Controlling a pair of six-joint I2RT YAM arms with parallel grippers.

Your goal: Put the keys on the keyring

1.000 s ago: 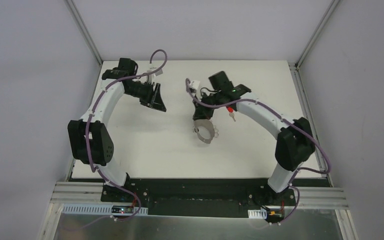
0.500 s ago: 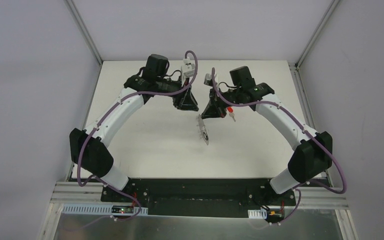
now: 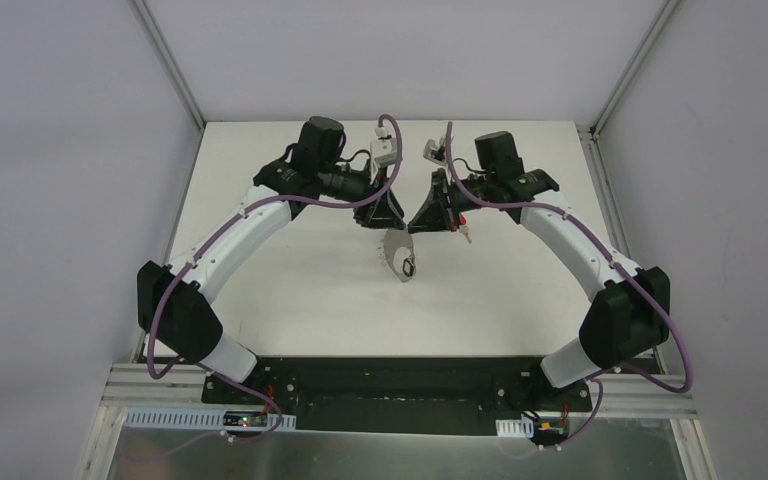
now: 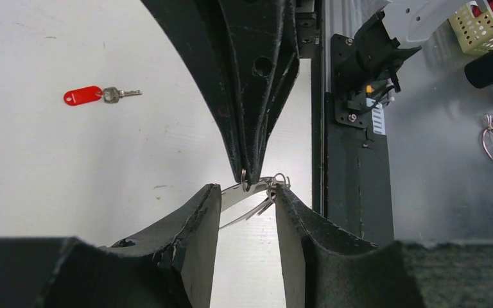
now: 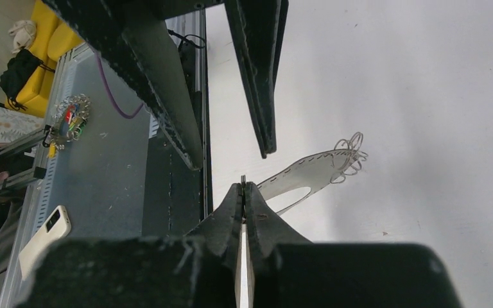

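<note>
Your right gripper has its jaws pressed together on the thin edge of the keyring. It holds the ring off the table, mid-width and toward the far side. Your left gripper meets it tip to tip with its jaws spread, and the held end of the ring sits between its fingers. You cannot tell from these views whether either finger touches the metal.

The relation that matters is how the ring lies from the jaws. From the right jaws its long axis runs outward, and in the top view it hangs toward the near edge. Most of the loops sit at the end away from the right jaws. In the left wrist view they show just beside one left finger, but depth there is hard to judge. If you close the left jaws, they look likely to catch the small metal loop at the right gripper's tips.

The red key lies flat on the table, apart from both grippers. In the top view it peeks out just right of the right gripper, partly covered. That makes the right arm the nearer one, but it is busy with the ring.

The dark-tagged key is nowhere you can make out. A dark spot inside the ring in the top view may be only its opening.
</note>
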